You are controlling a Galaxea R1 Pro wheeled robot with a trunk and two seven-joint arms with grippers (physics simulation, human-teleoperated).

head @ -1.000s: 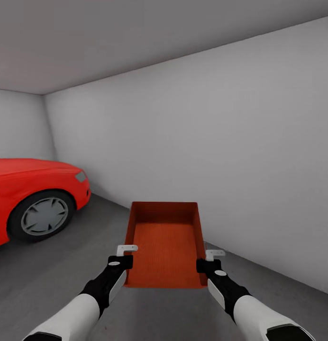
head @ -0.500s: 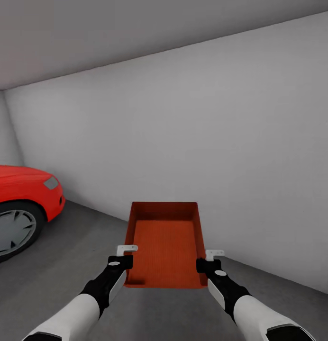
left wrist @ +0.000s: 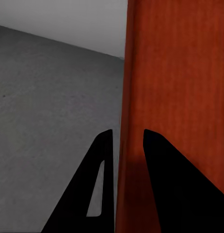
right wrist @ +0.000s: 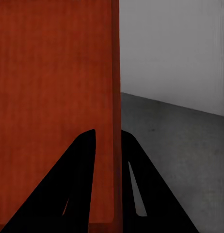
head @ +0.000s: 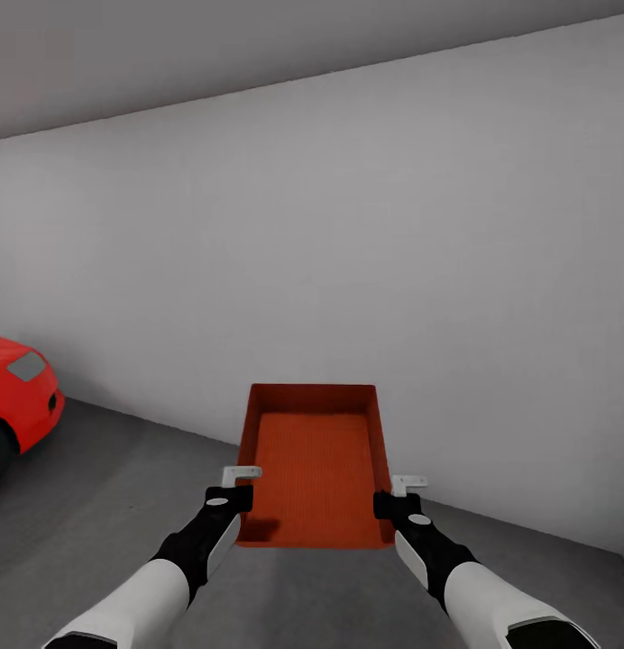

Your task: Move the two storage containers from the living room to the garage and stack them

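Observation:
I carry one red-orange storage container [head: 314, 464] in front of me, above the dark grey garage floor [head: 105, 505]. My left gripper [head: 241, 496] is shut on its left wall, and the left wrist view has that wall [left wrist: 136, 97] pinched between the black fingers [left wrist: 165, 184]. On the opposite side, my right gripper [head: 386, 503] is shut on the container's right wall [right wrist: 115, 97], one finger [right wrist: 68, 194] inside and one outside. The bin is open-topped and holds nothing.
A plain white-grey wall [head: 393, 270] stands close ahead, slanting nearer toward the right. The nose of a red car [head: 19, 397] shows at the left edge. Bare concrete lies below and to both sides of the container.
The camera has turned right: the red car slid toward the left edge and the room's corner left the picture. Both grippers and the container hold the same place before me.

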